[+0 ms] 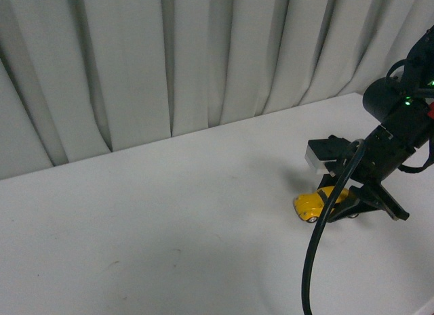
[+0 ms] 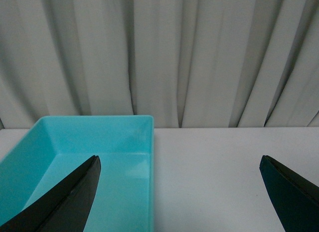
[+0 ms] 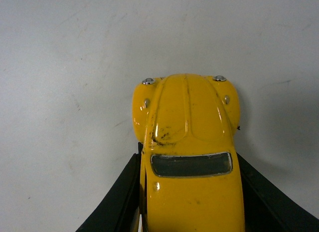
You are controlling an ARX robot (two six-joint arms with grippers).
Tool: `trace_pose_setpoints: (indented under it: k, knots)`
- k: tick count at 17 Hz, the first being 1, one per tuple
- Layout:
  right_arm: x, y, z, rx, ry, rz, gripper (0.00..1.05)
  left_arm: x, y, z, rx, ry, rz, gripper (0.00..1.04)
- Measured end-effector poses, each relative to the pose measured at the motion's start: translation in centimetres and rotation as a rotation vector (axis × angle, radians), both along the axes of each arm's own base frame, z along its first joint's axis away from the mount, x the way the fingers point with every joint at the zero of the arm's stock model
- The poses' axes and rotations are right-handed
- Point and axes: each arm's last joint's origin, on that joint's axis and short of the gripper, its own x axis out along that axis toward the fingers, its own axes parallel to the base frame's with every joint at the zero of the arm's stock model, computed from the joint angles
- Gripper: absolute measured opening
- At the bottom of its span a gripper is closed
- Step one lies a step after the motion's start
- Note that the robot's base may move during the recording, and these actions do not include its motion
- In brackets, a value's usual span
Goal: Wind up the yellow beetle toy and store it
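Observation:
The yellow beetle toy [image 1: 313,204] rests on the white table at the right, its nose pointing left. My right gripper [image 1: 339,205] is shut on its body from behind. In the right wrist view the toy [image 3: 189,142] fills the middle, hood and dark windscreen up, with a black finger [image 3: 119,192] pressed against each flank. My left gripper [image 2: 179,192] does not show in the front view. In the left wrist view it is open, its dark fingertips [image 2: 75,197] wide apart with nothing between them.
A turquoise bin [image 2: 99,142] sits on the table below my left gripper, its inside under one fingertip. Pale curtains [image 1: 169,64] close off the back of the table. My right arm's black cable [image 1: 315,254] hangs down in front.

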Motion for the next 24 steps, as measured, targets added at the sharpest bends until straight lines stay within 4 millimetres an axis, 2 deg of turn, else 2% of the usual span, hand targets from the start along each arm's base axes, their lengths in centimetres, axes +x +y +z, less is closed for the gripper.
trace_pose_setpoints:
  k: [4,10,13,15,17,24]
  knots:
    - [-1.0,-0.6,0.0,-0.003,0.008,-0.022,0.44,0.0,0.0,0.0,0.0,0.0,0.0,0.98]
    - [-1.0,-0.6,0.1,-0.007,0.015,-0.021,0.44,0.0,0.0,0.0,0.0,0.0,0.0,0.98]
    - [-1.2,-0.5,0.1,-0.006,0.029,-0.003,0.72,0.0,0.0,0.0,0.0,0.0,0.0,0.98]
    - [-1.4,-0.4,0.2,-0.002,0.037,0.007,0.95,0.0,0.0,0.0,0.0,0.0,0.0,0.98]
    - [-1.4,-0.4,0.2,-0.002,0.037,0.009,1.0,0.0,0.0,0.0,0.0,0.0,0.0,0.98]
    - [-1.2,-0.2,0.3,-0.014,0.042,0.021,0.98,0.0,0.0,0.0,0.0,0.0,0.0,0.98]
